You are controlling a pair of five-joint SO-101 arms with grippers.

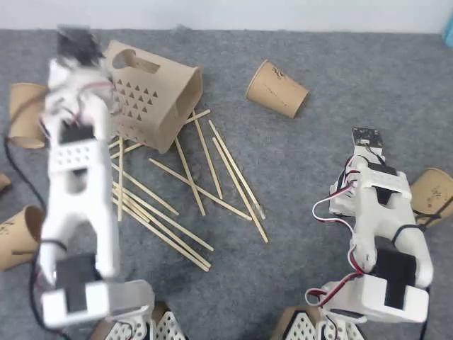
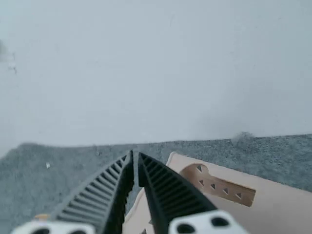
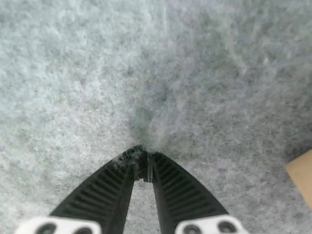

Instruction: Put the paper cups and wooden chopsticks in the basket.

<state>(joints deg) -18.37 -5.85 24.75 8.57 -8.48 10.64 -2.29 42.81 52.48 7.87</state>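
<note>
A tan basket [image 1: 152,95] lies tipped on its side at the back left of the grey felt. Wooden chopsticks [image 1: 187,177] are scattered on the felt in front of it. One paper cup [image 1: 276,88] lies on its side at the back centre, another cup [image 1: 25,113] at the left edge, and a third cup [image 1: 18,237] at the lower left. My left gripper [image 2: 135,155] is shut and empty, raised beside the basket's handle end [image 2: 214,183]. Pressed to the bare felt at the right, my right gripper [image 3: 143,155] is shut on nothing.
A further paper cup [image 1: 432,193] lies at the right edge beside the right arm [image 1: 379,212]. Its tan side [image 3: 301,178] shows near the right gripper. A white wall [image 2: 156,63] bounds the table at the back. Open felt lies between the chopsticks and the right arm.
</note>
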